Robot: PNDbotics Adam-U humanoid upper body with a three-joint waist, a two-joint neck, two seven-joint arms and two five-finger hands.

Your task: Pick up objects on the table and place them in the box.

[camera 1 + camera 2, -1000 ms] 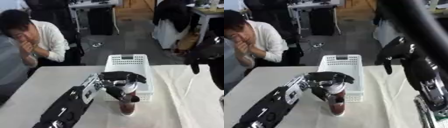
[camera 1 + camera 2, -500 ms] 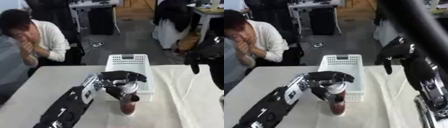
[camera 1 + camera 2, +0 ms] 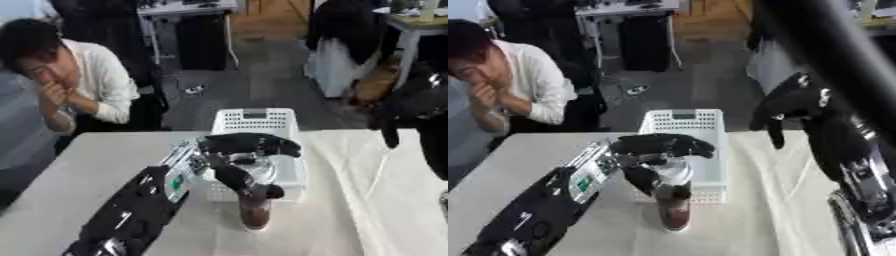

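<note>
The left hand (image 3: 249, 150) has its fingers (image 3: 234, 176) open about the top of a lidded cup (image 3: 255, 210) standing on the worktop (image 3: 79, 165), just before the box (image 3: 255, 121). If held so high, it could tip or slip. The right hand (image 3: 785, 107) hangs raised, fingers drooping loosely.

My table (image 3: 70, 165) is pale — greyish on my left, with a cream cloth (image 3: 385, 200) spread over its right part. A white slotted box (image 3: 255, 121) sits at its far middle; just before it stands a lidded cup of brown drink (image 3: 254, 210) — upright.
</note>
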